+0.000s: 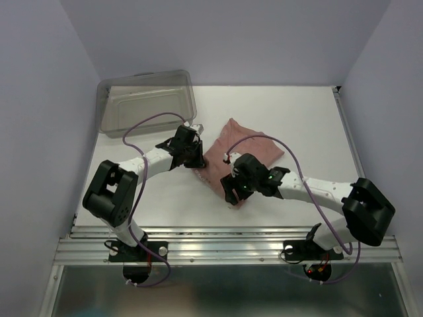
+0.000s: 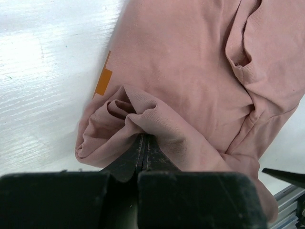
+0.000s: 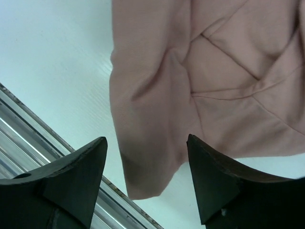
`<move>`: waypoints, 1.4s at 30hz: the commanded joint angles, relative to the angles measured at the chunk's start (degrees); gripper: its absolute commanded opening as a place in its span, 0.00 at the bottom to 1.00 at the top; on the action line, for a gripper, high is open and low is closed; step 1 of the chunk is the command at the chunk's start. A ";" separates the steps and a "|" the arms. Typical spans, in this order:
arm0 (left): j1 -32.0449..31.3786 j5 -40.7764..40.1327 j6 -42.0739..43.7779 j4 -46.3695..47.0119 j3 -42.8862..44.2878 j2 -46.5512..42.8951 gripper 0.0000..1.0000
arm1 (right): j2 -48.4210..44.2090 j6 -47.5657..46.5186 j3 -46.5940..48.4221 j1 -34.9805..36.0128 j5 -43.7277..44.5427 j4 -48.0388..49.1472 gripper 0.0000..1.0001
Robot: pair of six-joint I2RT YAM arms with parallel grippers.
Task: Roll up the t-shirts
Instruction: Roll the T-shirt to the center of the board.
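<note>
Left arm (image 1: 142,165): elbow folded up near its base, forearm reaching toward 2 o'clock. Left claw (image 2: 145,143) has its jaws pressed together, pinching a fold of t-shirt (image 2: 190,71). Right arm (image 1: 310,191): elbow out at 4 o'clock, forearm running toward 9 o'clock. Right claw (image 3: 146,140) points down, jaws wide apart, gripping nothing. The claws are near each other, not touching.

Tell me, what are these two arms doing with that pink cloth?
Two robot arms are working on a pink t-shirt lying folded on a white table. The left hand is shut on a bunched fold at one edge. The right hand is open, hovering over the near corner. No roll shows yet.
</note>
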 commanded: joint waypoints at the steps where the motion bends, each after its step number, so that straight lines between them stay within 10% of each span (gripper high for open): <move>1: -0.17 -0.21 -0.17 0.80 2.45 -0.20 0.00 | 1.67 -0.77 -0.53 2.34 4.07 5.36 0.71; 13: -0.17 -0.74 -0.09 0.36 3.15 0.15 0.00 | 4.65 -0.59 -2.20 2.87 9.16 7.74 0.59; 23: -0.17 -0.74 0.18 0.18 2.19 -0.99 0.00 | 4.57 0.02 -1.15 2.87 7.50 7.65 0.01; 42: -0.17 -1.35 0.53 0.27 0.96 -2.31 0.00 | 8.70 -0.68 6.24 -8.20 -26.16 -0.26 0.01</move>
